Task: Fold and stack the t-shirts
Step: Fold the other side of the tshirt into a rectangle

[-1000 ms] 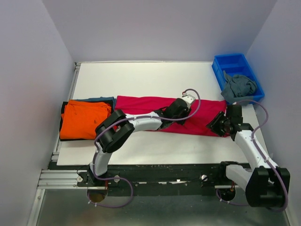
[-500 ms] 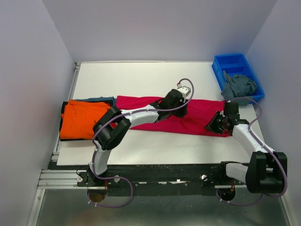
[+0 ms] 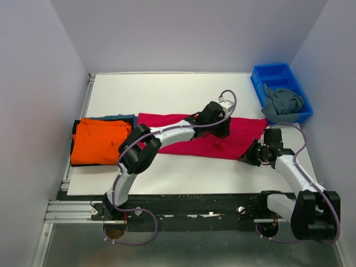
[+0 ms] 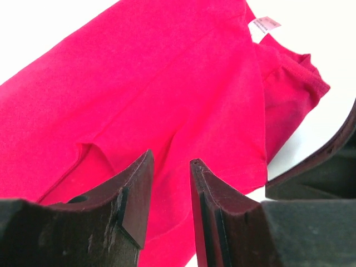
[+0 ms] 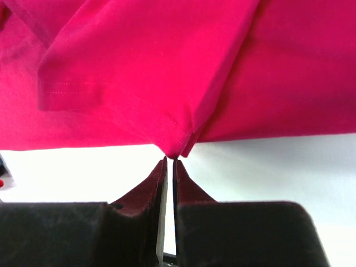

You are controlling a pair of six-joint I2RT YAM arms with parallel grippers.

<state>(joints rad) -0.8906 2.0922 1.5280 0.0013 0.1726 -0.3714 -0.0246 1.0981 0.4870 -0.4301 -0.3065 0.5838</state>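
A flat white table sits boxed in by plain pale lilac walls on three sides; a dark metal rail runs along its near edge, where the two arms are bolted.

Five shirts can be counted. One crimson shirt lies spread in a long band across the middle of the table; one orange shirt tops a folded pile at the left edge; a blue shirt shows as a strip along the far side of that pile, and a black shirt as a dark border at its left (how neatly these two are folded cannot be told); one grey-blue shirt is crumpled in the single blue bin at the far right corner, spilling over its near rim.

There are two grippers. The left gripper reaches from the left across the crimson shirt to a spot right of its middle; in the wrist view the left gripper has its fingers parted by a narrow gap with nothing between them, the cloth lying flat beyond, a white tag near its far edge. The right gripper is at the shirt's near right corner; seen close, the right gripper is clenched, its tips pinching a folded point of the crimson shirt just above the bare table.
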